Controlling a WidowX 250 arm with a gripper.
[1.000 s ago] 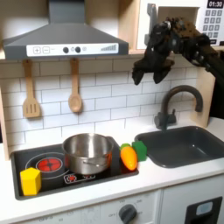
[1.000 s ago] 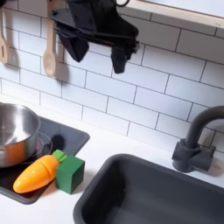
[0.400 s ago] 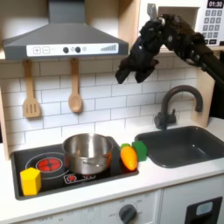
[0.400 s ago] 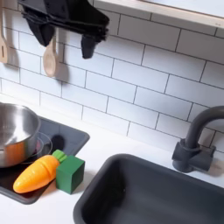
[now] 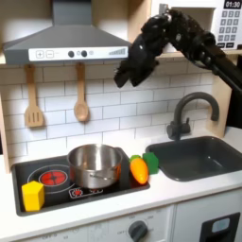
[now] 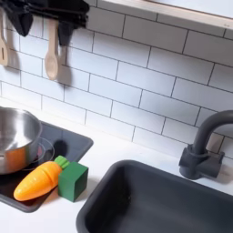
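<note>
My gripper point(image 5: 129, 76) hangs high in the air in front of the white tile wall, above the stove and just right of the range hood point(image 5: 66, 43). In the second exterior view my gripper point(image 6: 38, 22) is at the top left corner, open, with nothing between its fingers. Well below it, a steel pot point(image 5: 93, 164) stands on the black stove top point(image 5: 57, 186). An orange toy carrot point(image 5: 140, 169) lies at the stove's right end against a green cube point(image 5: 151, 162). In the second exterior view the carrot point(image 6: 38, 180) and the cube point(image 6: 73, 179) lie beside the pot point(image 6: 14, 136).
A yellow block point(image 5: 33, 196) sits at the stove's front left. A wooden spatula point(image 5: 34, 99) and a wooden spoon point(image 5: 81, 95) hang on the wall. The dark sink point(image 5: 194, 156) and its faucet point(image 5: 189, 113) are at the first exterior view's right, a microwave point(image 5: 230, 19) above them.
My gripper has swung left and slightly up, from above the faucet towards the hood. It stays open. Pot, carrot and blocks have not moved.
</note>
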